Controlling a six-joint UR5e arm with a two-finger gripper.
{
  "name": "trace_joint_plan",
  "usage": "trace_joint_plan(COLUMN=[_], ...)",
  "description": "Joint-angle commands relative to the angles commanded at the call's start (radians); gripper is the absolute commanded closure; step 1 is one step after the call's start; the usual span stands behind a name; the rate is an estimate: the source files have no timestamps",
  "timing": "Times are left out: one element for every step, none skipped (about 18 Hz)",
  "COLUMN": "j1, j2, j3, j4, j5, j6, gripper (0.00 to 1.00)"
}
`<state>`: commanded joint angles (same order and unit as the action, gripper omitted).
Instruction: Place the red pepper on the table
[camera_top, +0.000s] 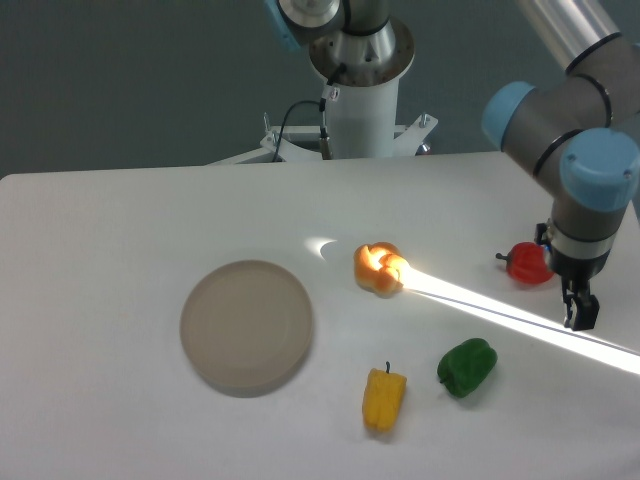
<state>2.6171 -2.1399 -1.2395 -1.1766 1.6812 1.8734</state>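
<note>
Red pepper (527, 264) lies on the white table (100, 250) at the right side, its right edge hidden behind the arm's wrist. It rests on its side with the short dark stem pointing left, so its long axis runs left to right across the tabletop. Nothing is gripping it.

The only dish in view is a round beige-grey plate (247, 325) at left of centre, toward the near edge, and nothing lies on it.

The gripper (579, 310) hangs just right of and nearer than the red pepper, pointing down toward the table. Its dark fingers (583, 312) show as a small dark shape with nothing between them; whether they are spread or pressed together cannot be told at this size and angle.

An orange pepper (380, 269) sits near the middle of the table, lit up by a bright strip of light (520, 318) that runs from it toward the near right corner, passing nearer than the red pepper. A green pepper (466, 367) lies nearer and to the right of centre, and a yellow pepper (384, 398) lies just left of it, stem pointing away from the camera. The arm's white base column (361, 105) stands beyond the far edge of the table.
</note>
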Motion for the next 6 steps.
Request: trace_joint_plan(j1=[-0.011,-0.020,-0.022,-0.022,-0.020,-0.020], j2=[-0.006,-0.012,-0.012,-0.012,-0.012,-0.012], j3=[0.008,0.017,0.020,0.020,0.020,0.018], j4=[0.000,0.000,0.000,0.000,-0.001,-0.002], j5=[0.006,0.008,0.008,0.006,0.005,0.005], j6=[-0.022,-0.026,-0.027,-0.027,-0.025,-0.025], gripper=[0.00,0.00,0.00,0.00,0.00,0.00])
